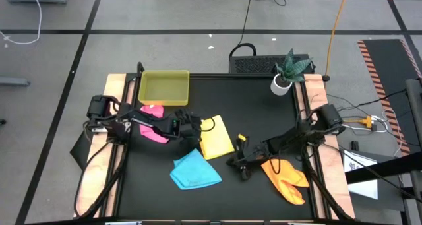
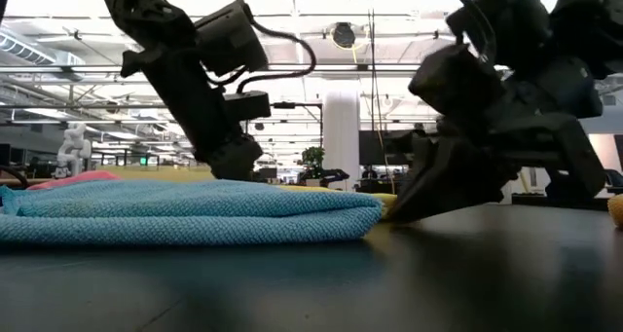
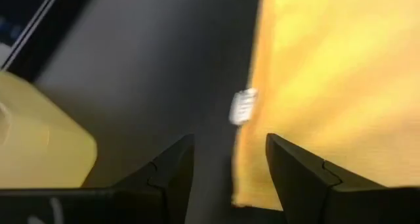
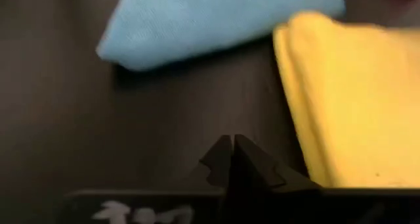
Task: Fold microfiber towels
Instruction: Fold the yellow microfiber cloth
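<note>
A: Black tabletop, wood-edged, on a grey floor. Item 1, the jaws?

B: Left gripper: fingers apart, nothing between them, poised over the near edge of the yellow towel, beside its small white tag. Right gripper: fingertips pressed together, holding nothing, low over bare tabletop just short of the yellow towel's other side.

A: Item 2, the towels?

B: 4 microfiber towels. Yellow, folded flat at table centre, between the 2 grippers. Sky blue towel, folded, just in front of the yellow one, touching or nearly so. Pink towel, bunched, partly under the left arm. Orange towel, loose and rumpled, at the right front, beside the right arm.

A: Item 3, other stock?

B: 1 yellow-green plastic tray at the back left, behind the pink towel. 1 small potted plant in a white pot at the back right corner. 1 black box just behind the table edge.
</note>
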Controlling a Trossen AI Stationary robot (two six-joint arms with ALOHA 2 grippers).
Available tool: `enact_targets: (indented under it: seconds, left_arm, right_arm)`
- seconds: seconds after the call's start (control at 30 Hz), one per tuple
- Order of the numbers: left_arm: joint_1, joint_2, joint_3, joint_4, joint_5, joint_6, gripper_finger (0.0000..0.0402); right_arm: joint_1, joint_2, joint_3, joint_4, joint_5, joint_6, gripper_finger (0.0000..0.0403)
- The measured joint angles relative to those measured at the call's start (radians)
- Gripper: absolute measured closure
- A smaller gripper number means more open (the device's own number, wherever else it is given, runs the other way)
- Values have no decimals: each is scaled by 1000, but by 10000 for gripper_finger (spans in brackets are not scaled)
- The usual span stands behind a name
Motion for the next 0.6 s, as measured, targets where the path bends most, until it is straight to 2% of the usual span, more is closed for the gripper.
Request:
enact_targets:
  seconds: [0.13,0.33,0.4,0.5,0.6]
  left_arm:
    - [-37,0,16,-3,18,16,211]
    - [-107,-16,35,-3,23,40,211]
    - [-126,-33,34,-12,44,42,211]
    - [-140,-35,35,41,150,62,211]
    - [-146,-17,30,76,270,97,211]
  right_arm:
    - [12,-37,15,-1,-1,-5,383]
    - [24,-169,0,-24,5,-3,383]
    - [24,-190,-3,-22,43,6,383]
    - [15,-193,-3,-26,142,15,383]
    - [-15,-164,-3,-31,160,25,383]
